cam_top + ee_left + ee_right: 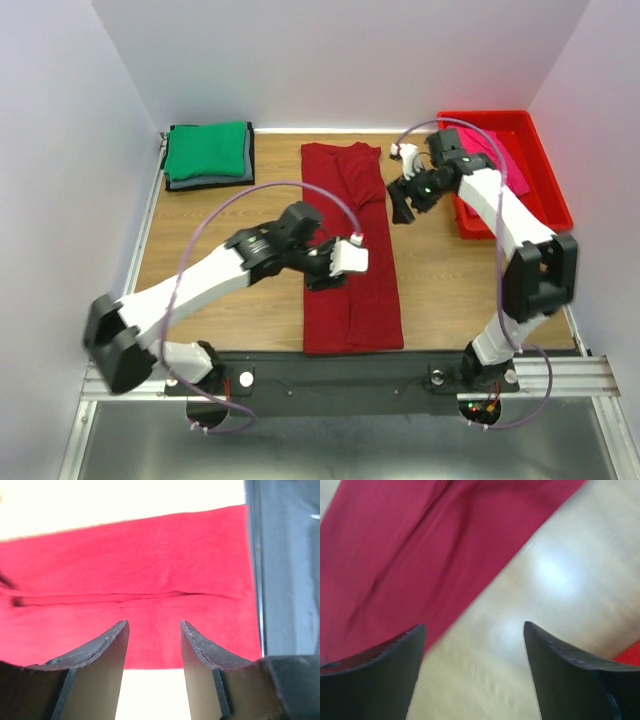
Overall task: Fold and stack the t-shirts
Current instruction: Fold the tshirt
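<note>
The maroon t-shirt [350, 250] lies in the middle of the table, folded lengthwise into a long strip. My left gripper [323, 277] hovers at its left edge about halfway along, open and holding nothing. In the left wrist view the gripper [152, 625] frames the red cloth [125, 570]. My right gripper [402, 208] is open just right of the shirt's upper part. In the right wrist view the gripper [474, 626] is over bare wood beside the cloth's edge [395, 545]. A folded green t-shirt [205, 150] rests on a dark grey one [210, 182] at the back left. A pink t-shirt [492, 150] lies in the tray.
The red plastic tray [540, 185] stands at the back right, behind my right arm. White walls close in the table on three sides. The black base rail [330, 370] runs along the near edge, just below the shirt's hem.
</note>
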{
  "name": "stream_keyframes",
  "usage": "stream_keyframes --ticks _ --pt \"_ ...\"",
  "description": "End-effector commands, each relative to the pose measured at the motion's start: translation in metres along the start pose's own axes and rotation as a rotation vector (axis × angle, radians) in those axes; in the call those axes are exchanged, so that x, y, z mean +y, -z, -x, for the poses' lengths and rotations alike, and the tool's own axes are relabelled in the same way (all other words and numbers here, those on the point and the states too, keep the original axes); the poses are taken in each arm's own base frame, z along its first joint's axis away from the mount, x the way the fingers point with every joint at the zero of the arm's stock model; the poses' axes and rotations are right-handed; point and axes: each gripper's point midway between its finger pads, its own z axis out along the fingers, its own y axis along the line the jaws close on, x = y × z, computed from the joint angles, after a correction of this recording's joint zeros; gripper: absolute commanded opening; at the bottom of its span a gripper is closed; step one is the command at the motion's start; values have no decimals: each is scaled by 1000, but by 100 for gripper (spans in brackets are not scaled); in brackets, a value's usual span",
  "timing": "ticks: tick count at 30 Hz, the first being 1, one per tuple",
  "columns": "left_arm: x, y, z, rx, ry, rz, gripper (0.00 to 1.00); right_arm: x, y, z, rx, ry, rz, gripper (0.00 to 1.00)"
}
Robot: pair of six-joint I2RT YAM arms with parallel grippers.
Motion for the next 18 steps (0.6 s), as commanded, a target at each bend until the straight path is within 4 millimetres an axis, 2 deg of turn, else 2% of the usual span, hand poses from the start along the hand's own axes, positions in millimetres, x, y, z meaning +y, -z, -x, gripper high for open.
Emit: stream_keyframes --ticks 1,2,3,4,5,6,7,8,10,11,12,13,14,15,16,17,18 --pt "-47 18 -32 37 -136 -120 56 57 57 -41 14 269 152 74" --pt "-50 23 -36 37 -154 -111 56 64 59 -55 39 296 168 71" --pt "-54 19 -48 49 -151 -109 56 74 58 -65 60 349 185 68" --pt "-48 18 -56 75 -142 -68 55 79 55 -72 76 367 181 67" --pt "-48 14 -66 95 -118 -63 54 74 44 -84 106 360 128 65" --pt "-43 12 -69 99 -103 -53 53 78 37 -85 111 375 124 63" --pt "-26 13 -73 87 -65 -6 52 76 30 -84 104 359 112 62" --pt "-13 9 -69 56 -15 12 50 70 19 -73 76 324 91 61" --pt "25 19 -73 14 93 84 50 61 6 -53 46 280 60 61" --pt "41 16 -80 16 163 100 50 56 0 -42 30 256 46 59" --pt "70 23 -65 -35 205 162 50 44 -14 -17 -2 217 20 56" --pt "88 27 -62 -53 253 198 49 38 -19 -2 -30 192 7 55" --pt "127 32 -61 -68 313 256 48 30 -38 11 -49 122 12 54" --pt "144 32 -57 -90 396 279 47 17 -33 44 -122 95 -14 52" --pt "162 32 -55 -101 446 295 47 9 -38 61 -153 61 -21 52" --pt "181 19 -73 -83 534 294 47 1 -44 76 -176 26 -36 48" --pt "210 27 -53 -129 558 329 47 -13 -58 98 -206 -42 -45 46"
